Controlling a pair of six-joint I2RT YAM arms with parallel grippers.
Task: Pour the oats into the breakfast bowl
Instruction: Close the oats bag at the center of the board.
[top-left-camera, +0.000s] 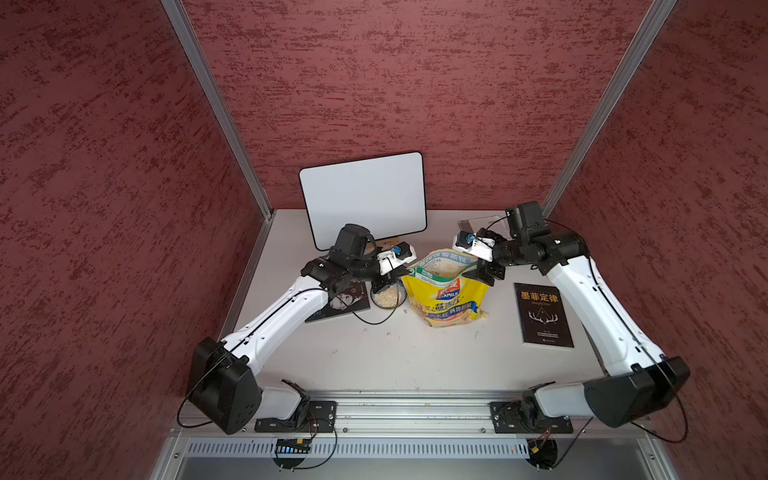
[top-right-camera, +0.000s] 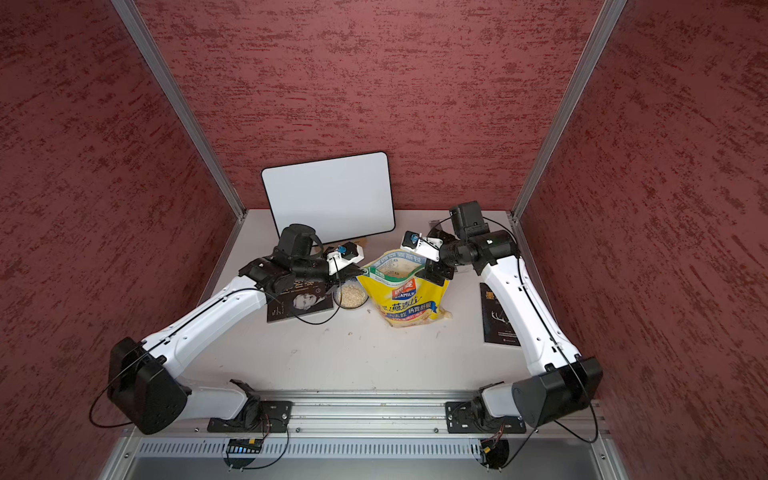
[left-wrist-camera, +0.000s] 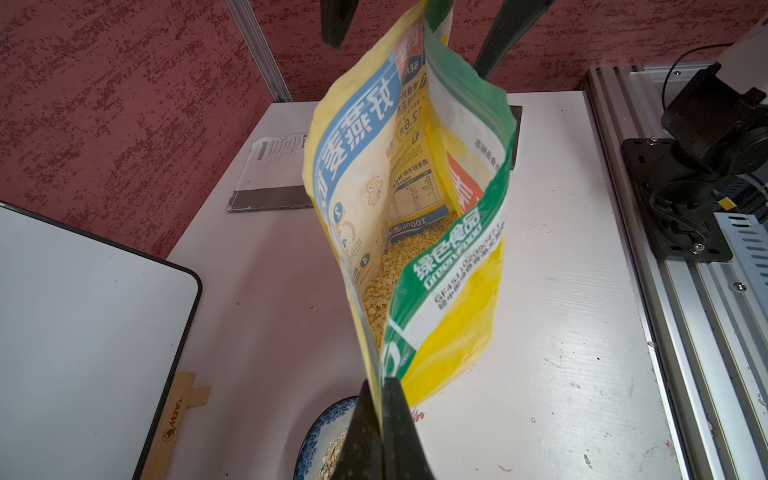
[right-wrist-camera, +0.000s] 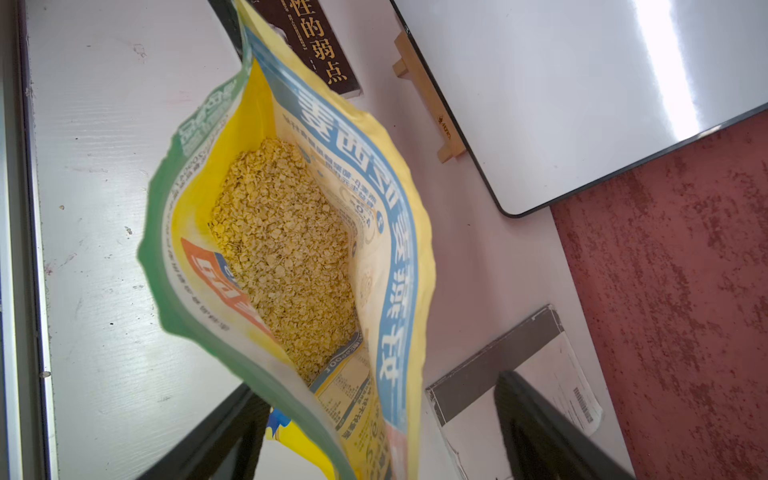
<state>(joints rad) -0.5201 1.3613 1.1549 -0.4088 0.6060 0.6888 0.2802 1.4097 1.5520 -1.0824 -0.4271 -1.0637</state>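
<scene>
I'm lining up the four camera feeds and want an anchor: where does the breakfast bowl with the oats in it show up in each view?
Top views: the breakfast bowl sits left of centre, under the left gripper, beside the yellow oat pouch.
Left wrist: only a part of the bowl shows, at the bottom edge.
Right wrist: not in it.
Shared landmark: the whiteboard.

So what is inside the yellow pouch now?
Inside the yellow pouch, pale oats cover the bottom, seen through its open top. The layer's depth and the pouch floor stay hidden under the flakes.
</scene>
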